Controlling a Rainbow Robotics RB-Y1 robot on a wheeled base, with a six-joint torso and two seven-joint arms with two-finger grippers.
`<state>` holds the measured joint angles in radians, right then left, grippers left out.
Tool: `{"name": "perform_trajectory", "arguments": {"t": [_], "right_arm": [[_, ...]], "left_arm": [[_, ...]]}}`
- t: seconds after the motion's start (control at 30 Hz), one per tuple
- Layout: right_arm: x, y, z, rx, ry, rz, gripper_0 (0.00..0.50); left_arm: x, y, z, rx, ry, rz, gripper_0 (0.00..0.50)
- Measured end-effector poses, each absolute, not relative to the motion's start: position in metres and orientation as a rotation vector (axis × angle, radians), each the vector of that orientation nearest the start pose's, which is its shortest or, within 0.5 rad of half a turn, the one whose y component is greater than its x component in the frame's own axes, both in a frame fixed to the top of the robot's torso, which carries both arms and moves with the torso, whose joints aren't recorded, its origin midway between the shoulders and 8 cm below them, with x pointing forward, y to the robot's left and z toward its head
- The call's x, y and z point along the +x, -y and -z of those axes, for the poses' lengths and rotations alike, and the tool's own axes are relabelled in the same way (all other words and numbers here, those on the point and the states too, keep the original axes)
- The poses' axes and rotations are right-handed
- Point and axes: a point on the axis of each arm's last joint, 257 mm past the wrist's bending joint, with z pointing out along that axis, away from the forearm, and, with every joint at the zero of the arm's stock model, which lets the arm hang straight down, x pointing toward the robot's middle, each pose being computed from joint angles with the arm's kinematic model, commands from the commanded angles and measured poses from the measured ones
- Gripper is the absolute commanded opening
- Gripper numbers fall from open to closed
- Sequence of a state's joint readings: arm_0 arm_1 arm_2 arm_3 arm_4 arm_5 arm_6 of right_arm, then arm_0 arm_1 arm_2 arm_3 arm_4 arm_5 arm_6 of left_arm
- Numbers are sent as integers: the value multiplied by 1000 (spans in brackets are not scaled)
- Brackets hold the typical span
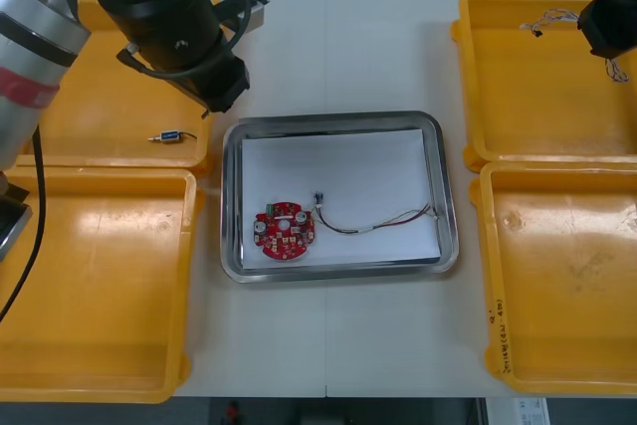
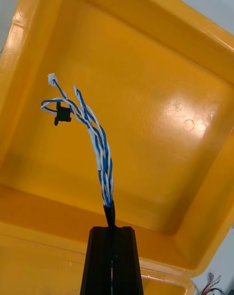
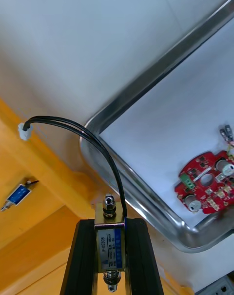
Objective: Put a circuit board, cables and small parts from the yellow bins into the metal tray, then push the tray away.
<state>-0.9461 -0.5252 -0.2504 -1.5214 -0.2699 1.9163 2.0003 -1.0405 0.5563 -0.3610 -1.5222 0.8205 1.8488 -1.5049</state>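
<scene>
The left gripper [image 3: 111, 223] clamps one small metal part [image 3: 111, 248] beside the corner of the metal tray [image 1: 447, 196], which holds one circuit board [image 1: 284, 229] and one cable [image 1: 373, 221]. A second part [image 1: 167, 137] lies in the far left of the four yellow bins [image 1: 100, 276]. The right gripper [image 2: 113, 232] pinches one twisted blue and white cable [image 2: 100, 148] over the far right bin [image 1: 537, 97].

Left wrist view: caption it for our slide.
Left gripper shut on a small metal part with a black cable, near the metal tray holding a red circuit board.
</scene>
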Motion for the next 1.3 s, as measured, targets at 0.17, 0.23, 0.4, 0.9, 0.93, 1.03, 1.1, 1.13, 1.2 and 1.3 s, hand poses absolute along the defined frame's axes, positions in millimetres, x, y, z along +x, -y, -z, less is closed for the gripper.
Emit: {"name": "perform_trajectory", "arguments": {"t": [0.17, 0.23, 0.4, 0.9, 0.93, 1.03, 1.1, 1.13, 1.2, 1.3], "right_arm": [[555, 349, 41, -491, -2494, 303, 1], [555, 349, 41, -491, -2494, 303, 1], [555, 349, 41, -491, -2494, 303, 0], [555, 350, 41, -489, -2493, 302, 1], [555, 350, 41, -489, -2493, 302, 1], [555, 350, 41, -489, -2493, 302, 1], [555, 350, 41, -489, -2493, 302, 1], [555, 350, 40, -489, -2493, 301, 2], [555, 350, 40, -488, -2493, 301, 1], [555, 350, 40, -488, -2493, 301, 3]], "left_arm": [[513, -124, 123, 893, -2612, -21, 1], [511, -117, 130, 899, -2613, -26, 3], [509, -103, 148, 811, -2645, -25, 2], [527, -90, 202, 604, -2706, 36, 2], [528, -90, 206, 604, -2708, 33, 1], [530, -92, 217, 603, -2712, 20, 2], [530, -95, 225, 603, -2721, 4, 2], [530, -97, 228, 603, -2726, -3, 3], [529, -99, 233, 606, -2732, -15, 2], [528, -101, 237, 606, -2740, -24, 8]]}}
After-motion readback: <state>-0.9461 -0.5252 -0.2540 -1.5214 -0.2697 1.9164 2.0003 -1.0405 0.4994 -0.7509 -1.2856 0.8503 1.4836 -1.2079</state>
